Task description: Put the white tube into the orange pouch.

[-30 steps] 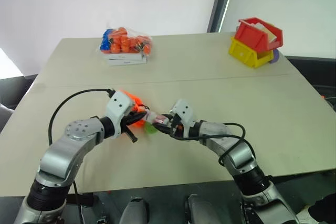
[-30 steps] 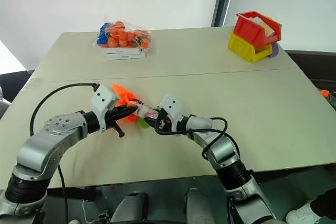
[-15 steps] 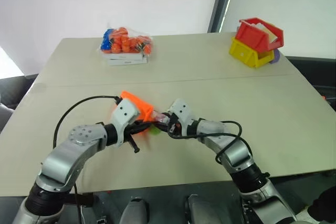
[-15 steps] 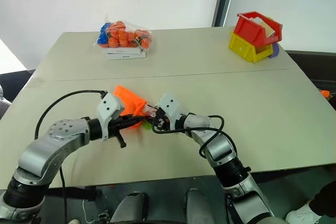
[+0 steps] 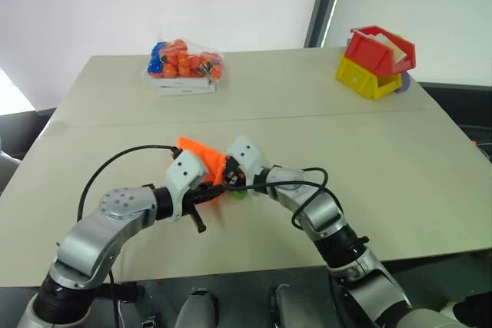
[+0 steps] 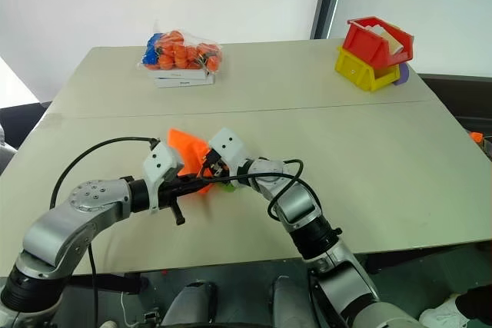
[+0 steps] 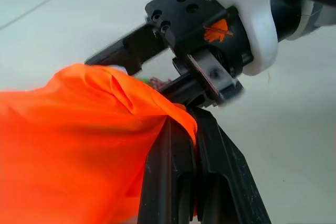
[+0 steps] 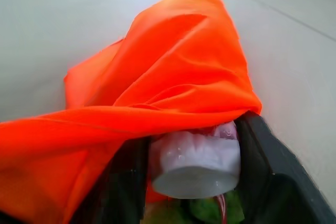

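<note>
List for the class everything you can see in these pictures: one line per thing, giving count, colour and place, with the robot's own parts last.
Table: one, beige, under everything.
Orange pouch: one, neon orange, near middle of table, its edge pinched by the left gripper.
White tube: one, white, its far end under the pouch's rim, between the right gripper's fingers.
Bag of balls: one, clear with orange and blue balls, far left, on two stacked flat white boxes.
Bins: two stacked, red on yellow, far right.
Left gripper: black, shut on the pouch.
Right gripper: black, at the pouch's mouth.
</note>
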You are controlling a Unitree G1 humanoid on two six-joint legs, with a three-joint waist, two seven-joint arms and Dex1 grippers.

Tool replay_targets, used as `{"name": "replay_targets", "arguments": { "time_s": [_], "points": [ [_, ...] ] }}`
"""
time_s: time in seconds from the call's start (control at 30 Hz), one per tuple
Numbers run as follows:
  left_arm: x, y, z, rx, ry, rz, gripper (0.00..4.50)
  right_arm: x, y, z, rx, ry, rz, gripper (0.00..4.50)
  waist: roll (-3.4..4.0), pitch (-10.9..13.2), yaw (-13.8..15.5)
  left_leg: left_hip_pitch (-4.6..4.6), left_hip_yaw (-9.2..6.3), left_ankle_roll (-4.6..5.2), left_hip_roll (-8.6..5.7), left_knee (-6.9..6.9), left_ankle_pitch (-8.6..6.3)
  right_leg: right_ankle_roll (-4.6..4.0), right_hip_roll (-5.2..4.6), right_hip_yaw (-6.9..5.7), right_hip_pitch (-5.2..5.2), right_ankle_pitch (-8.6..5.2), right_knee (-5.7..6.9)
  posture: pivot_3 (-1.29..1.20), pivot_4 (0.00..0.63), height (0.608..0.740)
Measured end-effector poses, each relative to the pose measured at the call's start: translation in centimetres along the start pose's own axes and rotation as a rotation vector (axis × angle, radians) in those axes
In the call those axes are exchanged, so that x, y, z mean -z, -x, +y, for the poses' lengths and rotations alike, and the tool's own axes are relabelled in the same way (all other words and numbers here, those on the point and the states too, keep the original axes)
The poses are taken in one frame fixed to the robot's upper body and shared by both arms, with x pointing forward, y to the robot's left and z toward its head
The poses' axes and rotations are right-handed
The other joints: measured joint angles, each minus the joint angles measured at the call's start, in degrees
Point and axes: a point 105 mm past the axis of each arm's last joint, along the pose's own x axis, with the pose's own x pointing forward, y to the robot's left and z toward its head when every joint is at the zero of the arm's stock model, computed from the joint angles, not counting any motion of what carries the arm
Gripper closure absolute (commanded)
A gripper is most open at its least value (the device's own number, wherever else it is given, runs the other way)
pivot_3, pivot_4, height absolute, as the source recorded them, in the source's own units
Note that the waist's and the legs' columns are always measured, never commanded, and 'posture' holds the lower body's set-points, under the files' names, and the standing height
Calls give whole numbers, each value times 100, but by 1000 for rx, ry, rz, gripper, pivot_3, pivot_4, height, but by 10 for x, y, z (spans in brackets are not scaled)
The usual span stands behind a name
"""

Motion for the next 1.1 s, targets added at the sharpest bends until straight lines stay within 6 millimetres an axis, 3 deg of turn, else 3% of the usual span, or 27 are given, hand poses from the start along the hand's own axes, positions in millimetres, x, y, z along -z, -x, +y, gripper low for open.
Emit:
{"name": "replay_targets", "arguments": {
  "time_s": [0.03, 0.07, 0.2, 0.37, 0.47, 0.63, 0.77, 0.87, 1.03, 1.1],
  "points": [
    [2, 1, -1, 4, 5, 4, 4500, 1, 2, -1, 2, 1, 3, 276, 0, 0, -2, 1, 0, 0, 0, 0, 0, 0, 0, 0, 0, 0, 0, 0, 150, 740],
    [3, 2, -2, 10, 13, 5, 4500, 3, 5, -3, 9, 3, 3, 68, 0, 0, 0, 0, 0, 0, 0, 0, 0, 0, 0, 0, 0, -1, 0, 0, 150, 740],
    [7, 8, -1, 13, 28, 2, 4500, 2, 19, 1, -20, -1, -28, 68, 2, 1, -1, 0, 0, 0, 1, -2, 0, 0, -1, 0, -2, -1, -1, 0, 150, 740],
    [19, 26, 19, -69, 55, 19, 4500, -2, 58, 14, -130, 18, -90, 68, 0, 0, 4, 1, 0, 0, 1, -2, 0, 5, -2, -1, -2, -5, -4, 0, 150, 740],
    [24, 32, 27, -87, 66, 20, 4500, 3, 71, 13, -143, -1, -84, 68, 0, 0, -1, 3, 2, 0, 1, -1, -1, 19, -5, -1, -2, -14, -5, 0, 150, 740],
    [30, 43, 44, -138, 107, 5, 4500, 27, 79, 8, -109, -62, -14, 68, -1, -1, -3, -2, 4, -1, 1, -2, -1, 16, -7, -1, -10, -13, -7, 0, 150, 740],
    [38, 46, 51, -149, 150, 0, 4500, 34, 75, 10, -86, -103, -8, 68, -1, -1, -1, -4, 5, -1, 1, -5, -1, -5, -7, -1, -14, 0, -8, 0, 150, 740],
    [42, 46, 53, -150, 164, -4, 3686, 34, 71, 13, -80, -115, -14, 0, -2, -1, 6, -5, 5, -1, 0, -5, -1, -6, -8, -1, -15, 0, -9, 0, 150, 740],
    [39, 47, 55, -113, 239, -68, 1302, 39, 54, 6, -16, -120, -5, 0, -4, -3, 5, -5, 5, -1, 0, -5, -1, -7, -7, -1, -15, 2, -8, 0, 150, 740],
    [36, 48, 60, -136, 244, -98, 1302, 43, 51, 4, -2, -100, 10, 0, -5, -3, 17, -5, 5, -1, 0, -5, -1, -7, -7, -1, -14, 2, -9, 0, 150, 740]
  ]
}}
